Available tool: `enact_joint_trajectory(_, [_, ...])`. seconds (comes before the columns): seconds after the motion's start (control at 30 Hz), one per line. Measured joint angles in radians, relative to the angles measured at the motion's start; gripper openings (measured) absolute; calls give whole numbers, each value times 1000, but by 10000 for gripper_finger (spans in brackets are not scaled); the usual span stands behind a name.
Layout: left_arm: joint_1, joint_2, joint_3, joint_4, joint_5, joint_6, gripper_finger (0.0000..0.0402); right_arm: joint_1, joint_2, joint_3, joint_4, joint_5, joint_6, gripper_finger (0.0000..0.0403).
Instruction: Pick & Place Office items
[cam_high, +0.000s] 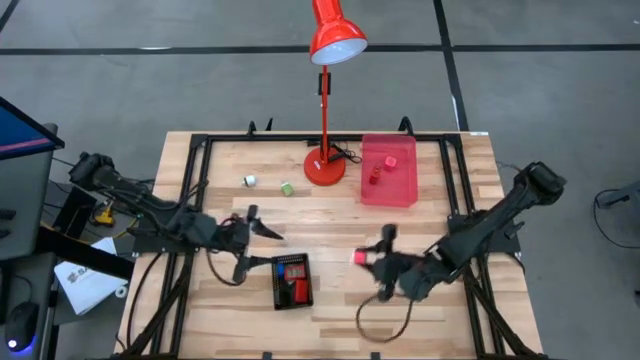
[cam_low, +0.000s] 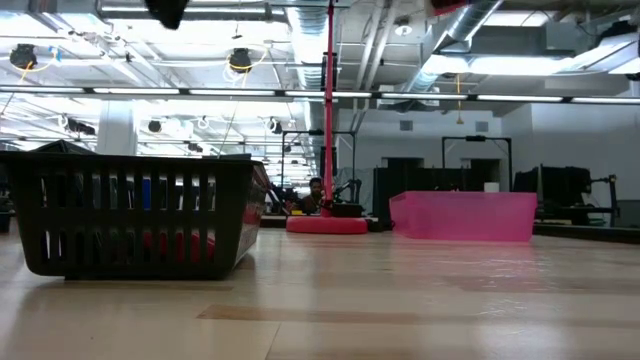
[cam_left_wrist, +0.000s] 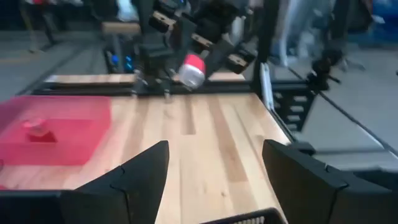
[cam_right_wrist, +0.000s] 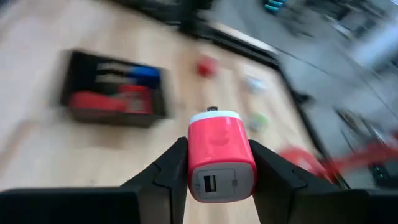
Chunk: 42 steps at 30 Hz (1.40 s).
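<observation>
My right gripper is clenched on a pink USB charger block with a white end, its port facing my wrist camera; no brand or lettering reads on it. From above, that gripper holds the block over bare wood, between the black tray and the translucent red tray. My left gripper hangs with its fingers spread wide and nothing between them, just left of the black tray, which holds red and blue items. Farther back, a white piece and a green piece lie near the red desk lamp; small red pieces sit in the translucent red tray
</observation>
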Motion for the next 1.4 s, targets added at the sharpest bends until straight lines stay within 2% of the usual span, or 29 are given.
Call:
enact_joint_trajectory(0.1, [-8, -37, -89, 124, -47, 31, 253, -58, -95, -84, -41, 114, 172, 126])
enact_joint_trajectory(0.2, [-3, -69, -113, 183, -57, 44, 253, -158, -194, -173, -102, 175, 385, 126])
enact_joint_trajectory(0.27, [-7, -81, -115, 185, -52, 46, 253, -242, -251, -234, -112, 174, 503, 129])
enact_joint_trajectory(0.4, [-16, -87, -115, 185, -40, 54, 253, -439, -341, -332, -106, 116, 633, 135])
enact_joint_trajectory(0.5, [-16, -87, -115, 187, -39, 58, 253, -612, -377, -353, -106, 21, 668, 131])
enact_joint_trajectory(0.67, [-16, -86, -115, 203, -39, 64, 253, -902, -386, -342, -100, -202, 706, 127])
enact_joint_trajectory(0.77, [-16, -86, -115, 206, -39, 64, 253, -1068, -359, -342, -109, -367, 714, 133])
enact_joint_trajectory(0.87, [-16, -86, -115, 206, -39, 64, 253, -1189, -304, -341, -120, -481, 704, 140])
enact_joint_trajectory(1.0, [-18, -86, -115, 205, -29, 64, 253, -1246, -203, -342, -115, -565, 649, 135])
enact_joint_trajectory(1.2, [-18, -86, -115, 198, -14, 63, 253, -1234, -63, -341, -29, -562, 573, 133])
enact_joint_trajectory(1.4, [-18, -86, -115, 190, -14, 43, 253, -1229, -19, -342, -1, -535, 476, 157])
